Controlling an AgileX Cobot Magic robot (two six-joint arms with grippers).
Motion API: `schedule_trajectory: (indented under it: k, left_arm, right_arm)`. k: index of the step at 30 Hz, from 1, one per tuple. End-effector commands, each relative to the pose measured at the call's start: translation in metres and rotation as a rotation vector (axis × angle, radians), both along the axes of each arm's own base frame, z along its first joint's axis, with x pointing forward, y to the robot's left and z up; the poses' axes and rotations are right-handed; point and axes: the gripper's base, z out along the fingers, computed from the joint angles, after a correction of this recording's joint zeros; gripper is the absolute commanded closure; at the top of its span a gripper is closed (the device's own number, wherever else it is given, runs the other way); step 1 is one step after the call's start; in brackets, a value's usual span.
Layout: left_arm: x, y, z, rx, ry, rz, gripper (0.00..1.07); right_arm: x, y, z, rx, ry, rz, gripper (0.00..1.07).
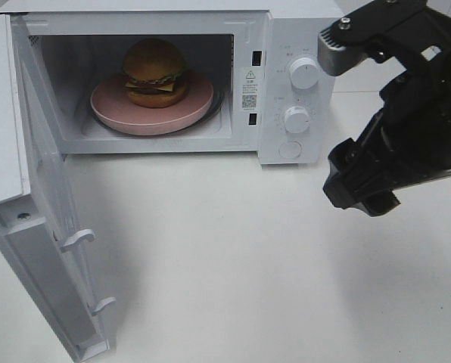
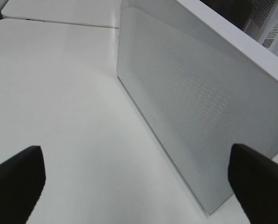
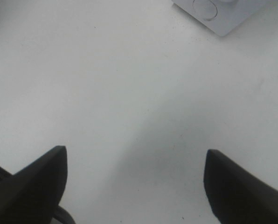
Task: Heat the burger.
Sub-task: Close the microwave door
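Sitting on a pink plate (image 1: pixel 108 113) inside a white microwave (image 1: pixel 278 45), the burger (image 1: pixel 154 72) shows its glossy brown bun, a slip of yellow cheese and a dark patty, roughly at the middle of the cavity. The door (image 1: pixel 40 227) hangs wide open, swung out to the left of the high view, with its latch hooks facing the camera.

Both sets of fingers are well apart from the burger, and neither touches it. The right gripper (image 3: pixel 134 154) hovers over the bare white table (image 1: pixel 233 257), in front of the microwave's right end. It is near the control panel, which carries an upper dial (image 1: pixel 304 73), a lower dial (image 1: pixel 296 119) and a round button (image 1: pixel 289 149). Its black fingers (image 3: pixel 41 186) are spread wide with nothing between them but tabletop. The corner of the panel with that button lies ahead of them in the wrist view, and the panel stands between this gripper and the burger.

The left gripper (image 2: pixel 135 154) is outside the high view. Its own camera shows its fingers (image 2: pixel 17 182) likewise splayed and empty, facing the meshed panel of the open door, near it but not touching. Only the high view shows the burger.
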Motion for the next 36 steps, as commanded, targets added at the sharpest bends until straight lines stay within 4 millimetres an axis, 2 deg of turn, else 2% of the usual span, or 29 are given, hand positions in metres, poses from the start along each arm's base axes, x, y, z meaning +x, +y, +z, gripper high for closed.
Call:
schedule_trajectory:
  k: [1, 7, 14, 21, 32, 36]
  left_arm:
    - [-0.002, 0.0, -0.001, 0.001, -0.012, 0.002, 0.07]
    - [-0.002, 0.0, -0.001, 0.001, -0.012, 0.002, 0.07]
    - [-0.002, 0.0, -0.001, 0.001, -0.012, 0.002, 0.07]
    - [-0.002, 0.0, -0.001, 0.001, -0.012, 0.002, 0.07]
    - [-0.002, 0.0, -0.001, 0.001, -0.012, 0.002, 0.07]
    - [-0.002, 0.0, -0.001, 0.001, -0.012, 0.002, 0.07]
  right_arm:
    - [-0.011, -0.012, 0.006, -0.026, 0.023, -0.03, 0.31]
    - [-0.019, -0.02, 0.01, -0.012, 0.001, -0.019, 0.31]
    - [-0.043, -0.042, -0.001, -0.024, 0.027, -0.038, 0.31]
    - [-0.062, -0.06, -0.003, 0.009, 0.008, -0.071, 0.31]
    - [-0.081, -0.103, -0.017, 0.067, -0.009, -0.26, 0.31]
    - [-0.094, -0.119, -0.018, 0.126, -0.072, -0.349, 0.31]
